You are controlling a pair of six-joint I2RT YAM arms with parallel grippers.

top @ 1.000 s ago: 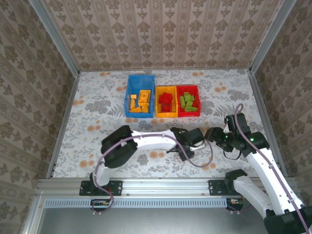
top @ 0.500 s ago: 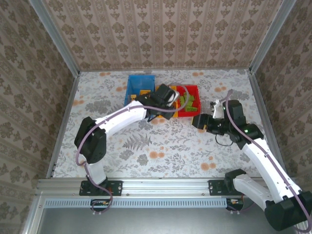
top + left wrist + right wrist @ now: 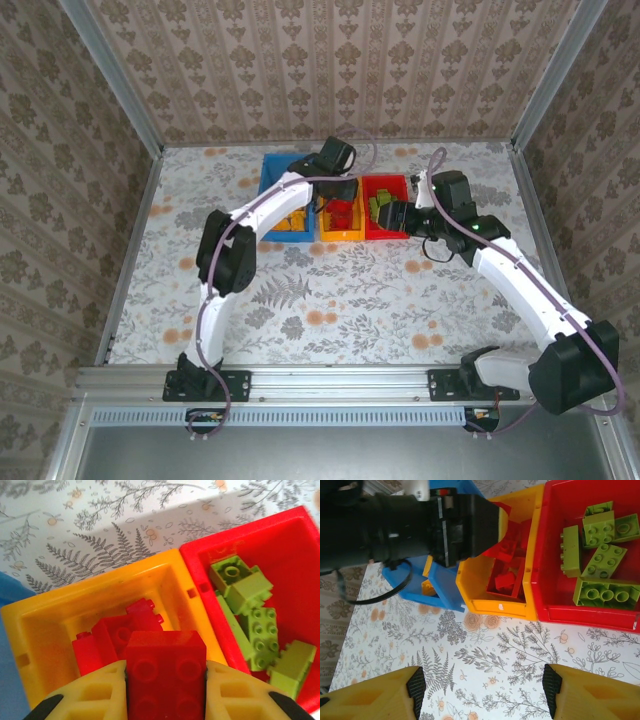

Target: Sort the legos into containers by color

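Well, just left of the yellow-orange bin (image 3: 170, 580) sits the blue bin (image 3: 268, 200), with orange-yellow pieces (image 3: 290, 210) inside. Right over the yellow-orange bin, the left gripper (image 3: 165, 690) clamps a red brick (image 3: 165, 655) above the red pieces (image 3: 110, 635) heaped within. Against its right side, the red bin (image 3: 590, 617) holds green bricks (image 3: 600, 560). Further right, the right gripper (image 3: 482, 685) hangs spread and empty over the flowered table (image 3: 300, 300). Patterned wallpaper (image 3: 330, 60) closes in the table.

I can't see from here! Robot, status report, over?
Left end effector shut on red brick, above yellow bin. Right end effector open, empty. Other red bricks piled beneath.
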